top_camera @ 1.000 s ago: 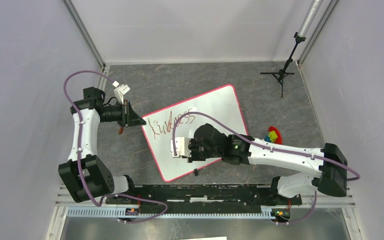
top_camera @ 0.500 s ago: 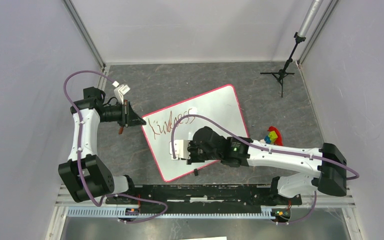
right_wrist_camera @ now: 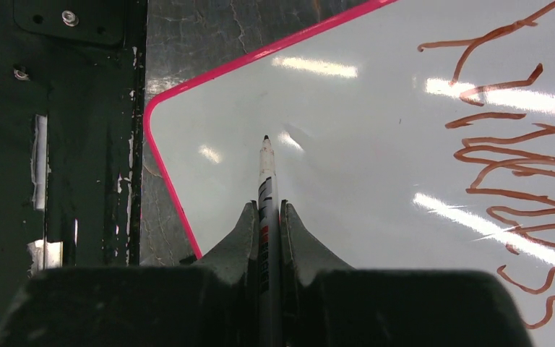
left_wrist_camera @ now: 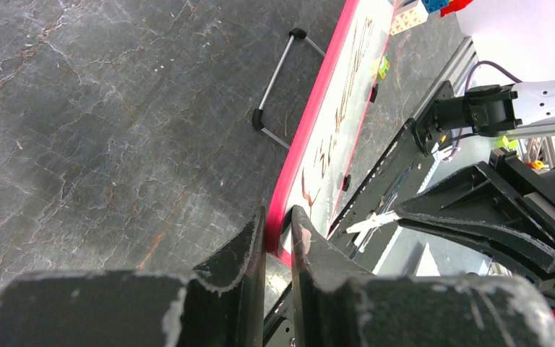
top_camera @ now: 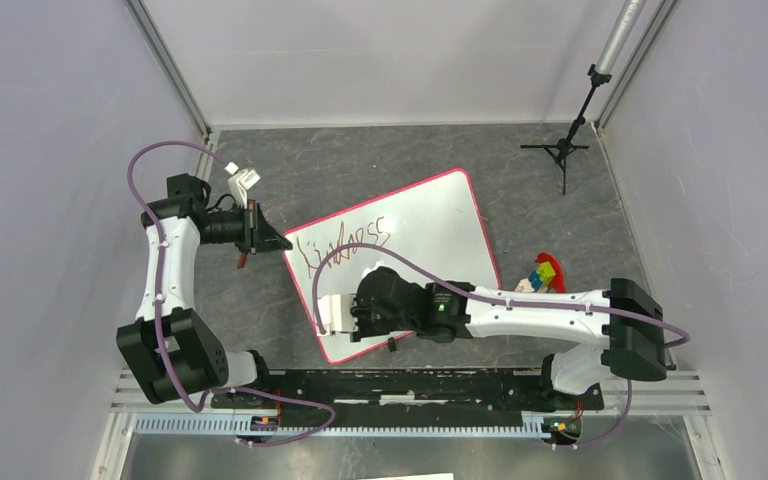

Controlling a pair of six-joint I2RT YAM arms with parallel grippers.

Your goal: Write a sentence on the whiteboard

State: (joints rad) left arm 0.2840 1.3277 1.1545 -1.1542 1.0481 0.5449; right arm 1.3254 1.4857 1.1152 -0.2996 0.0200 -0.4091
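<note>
The whiteboard lies tilted on the dark table, white with a pink border. One line of reddish-brown writing, the sentence, runs across its upper left part. My left gripper is shut on the board's left corner; in the left wrist view its fingers pinch the pink edge. My right gripper hovers over the board's lower left area, shut on a white marker. The marker's dark tip points at bare board near the corner, below the writing.
A small black tripod stands at the back right. Colourful toy blocks lie by the board's right edge. A black rail runs along the near table edge. A wire stand sticks out under the board. A small reddish piece lies below the left gripper.
My right gripper has carried the marker left and toward the near edge, a short way over the board's lower left area. The left arm and the board have stayed put.
</note>
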